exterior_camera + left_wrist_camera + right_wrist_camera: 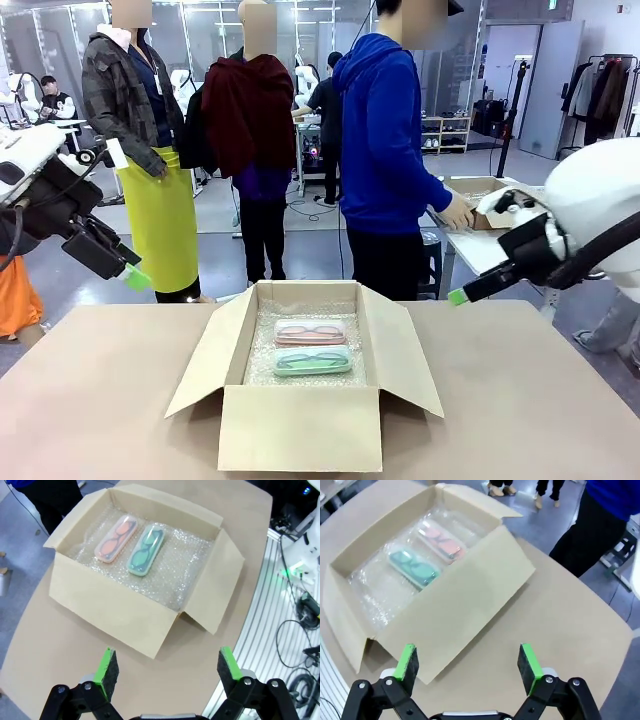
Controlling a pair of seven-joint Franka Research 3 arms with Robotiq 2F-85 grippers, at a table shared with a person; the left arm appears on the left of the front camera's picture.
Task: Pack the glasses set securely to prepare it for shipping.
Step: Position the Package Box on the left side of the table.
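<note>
Cardboard box (300, 430) holds pink case (310, 331), mint case (312, 360); print, if any, unreadable.

White and smoothly rounded along the left arm (30, 150) and right arm (600, 195), turning black at the wrists, with a dark cable (598, 268) curving under the right one. Black and angular at the left end effector (165, 667) and right end effector (467, 662), tipped with bright green pads (106, 666) and dotted with small silver screws (88, 685) at the finger joints.
</note>
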